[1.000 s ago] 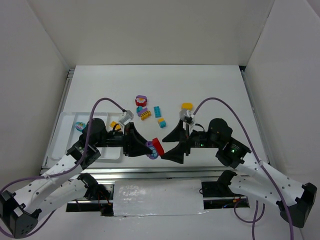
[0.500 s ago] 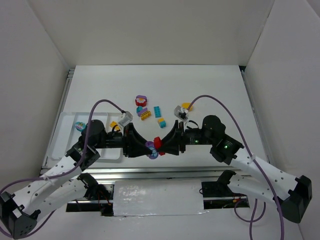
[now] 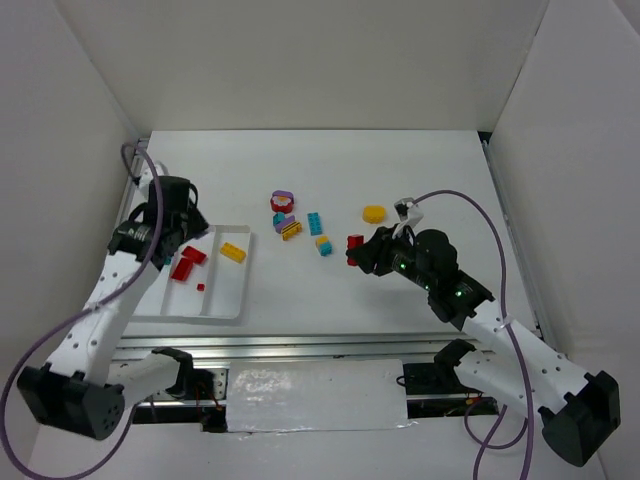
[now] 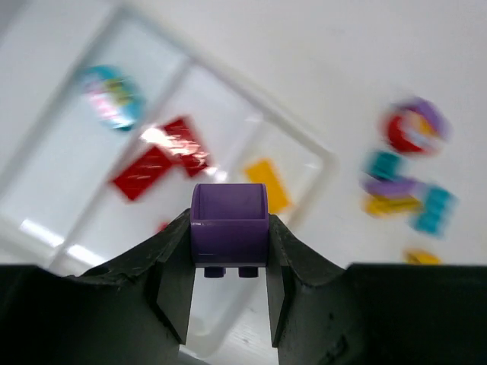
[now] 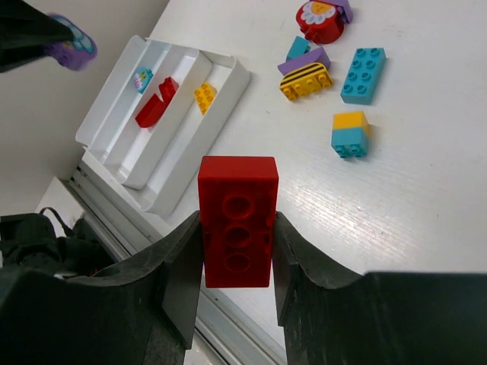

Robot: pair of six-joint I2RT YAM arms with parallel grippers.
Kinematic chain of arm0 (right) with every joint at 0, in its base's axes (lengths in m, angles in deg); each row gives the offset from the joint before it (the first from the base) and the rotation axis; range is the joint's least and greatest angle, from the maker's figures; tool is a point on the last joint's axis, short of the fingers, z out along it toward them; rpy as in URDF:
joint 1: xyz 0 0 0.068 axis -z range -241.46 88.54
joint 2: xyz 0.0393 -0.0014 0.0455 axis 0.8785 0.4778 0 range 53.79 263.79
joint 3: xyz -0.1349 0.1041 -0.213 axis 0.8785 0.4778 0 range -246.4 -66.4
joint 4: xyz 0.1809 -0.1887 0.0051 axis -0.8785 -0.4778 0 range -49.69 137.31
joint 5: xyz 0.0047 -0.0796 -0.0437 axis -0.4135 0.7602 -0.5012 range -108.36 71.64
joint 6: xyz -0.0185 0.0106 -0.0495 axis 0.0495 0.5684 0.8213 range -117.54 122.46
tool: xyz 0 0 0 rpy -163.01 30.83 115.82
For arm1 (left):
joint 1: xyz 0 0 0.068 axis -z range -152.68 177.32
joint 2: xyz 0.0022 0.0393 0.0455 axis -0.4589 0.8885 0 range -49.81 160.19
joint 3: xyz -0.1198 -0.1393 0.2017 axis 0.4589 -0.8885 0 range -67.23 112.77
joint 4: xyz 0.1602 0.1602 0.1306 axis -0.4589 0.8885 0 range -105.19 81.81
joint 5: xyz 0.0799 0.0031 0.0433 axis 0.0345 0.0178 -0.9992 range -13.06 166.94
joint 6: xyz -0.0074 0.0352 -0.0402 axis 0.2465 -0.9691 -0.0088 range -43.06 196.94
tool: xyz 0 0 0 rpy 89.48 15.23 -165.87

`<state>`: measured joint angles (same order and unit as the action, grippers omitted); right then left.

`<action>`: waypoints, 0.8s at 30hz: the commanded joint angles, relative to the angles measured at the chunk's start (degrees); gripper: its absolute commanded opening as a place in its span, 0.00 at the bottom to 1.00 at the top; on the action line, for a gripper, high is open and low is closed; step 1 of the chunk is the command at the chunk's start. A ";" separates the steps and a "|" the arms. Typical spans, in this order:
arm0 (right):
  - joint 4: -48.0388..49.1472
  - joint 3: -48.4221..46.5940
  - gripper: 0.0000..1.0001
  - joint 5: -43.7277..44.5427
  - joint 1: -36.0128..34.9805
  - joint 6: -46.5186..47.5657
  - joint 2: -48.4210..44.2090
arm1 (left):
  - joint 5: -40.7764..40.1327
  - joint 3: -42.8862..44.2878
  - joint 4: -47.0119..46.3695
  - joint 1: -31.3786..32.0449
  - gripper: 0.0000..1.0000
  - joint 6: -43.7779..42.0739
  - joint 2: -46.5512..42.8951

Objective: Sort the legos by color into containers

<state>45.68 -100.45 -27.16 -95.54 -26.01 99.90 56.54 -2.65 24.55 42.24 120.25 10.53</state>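
Note:
My left gripper (image 4: 229, 255) is shut on a purple brick (image 4: 229, 222) and hangs above the white tray (image 4: 323, 158) of containers. The tray holds a teal round piece (image 4: 112, 94), red bricks (image 4: 157, 157) and a yellow brick (image 4: 267, 183), each in a different compartment. My right gripper (image 5: 237, 247) is shut on a red brick (image 5: 237, 219) over the table middle, right of the tray (image 3: 243, 276). From above, the left gripper (image 3: 178, 220) is over the tray's far end and the right gripper (image 3: 358, 250) shows the red brick (image 3: 354, 243).
Loose legos lie behind the middle of the table: a red and purple round piece (image 3: 283, 202), a teal brick (image 3: 314, 222), a yellow and purple piece (image 3: 290, 230), a teal and yellow brick (image 3: 323, 244) and a yellow round piece (image 3: 374, 212). White walls enclose the table.
The grippers met at the front centre on joined purple and red pieces. The right gripper shut on the red brick; the left swung to the tray with the purple one, the right drew back.

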 commanded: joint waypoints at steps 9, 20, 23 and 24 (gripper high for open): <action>4.79 -0.24 0.00 -8.25 -0.28 -2.64 3.19 | -19.50 6.87 8.60 -25.54 0.00 16.90 21.90; 8.13 3.37 0.00 -13.44 -0.98 -3.26 7.50 | -23.19 16.28 13.44 -29.77 0.00 24.02 39.59; 8.31 3.28 0.00 -14.49 -1.33 -2.65 8.82 | -22.14 16.28 12.37 -31.00 0.00 24.63 41.96; 8.31 3.28 0.00 -14.23 -1.51 -2.56 8.82 | -21.44 16.54 11.85 -32.05 0.00 24.54 42.93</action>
<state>50.29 -97.45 -39.62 -96.20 -28.85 108.73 35.91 11.82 36.23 12.14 143.04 52.12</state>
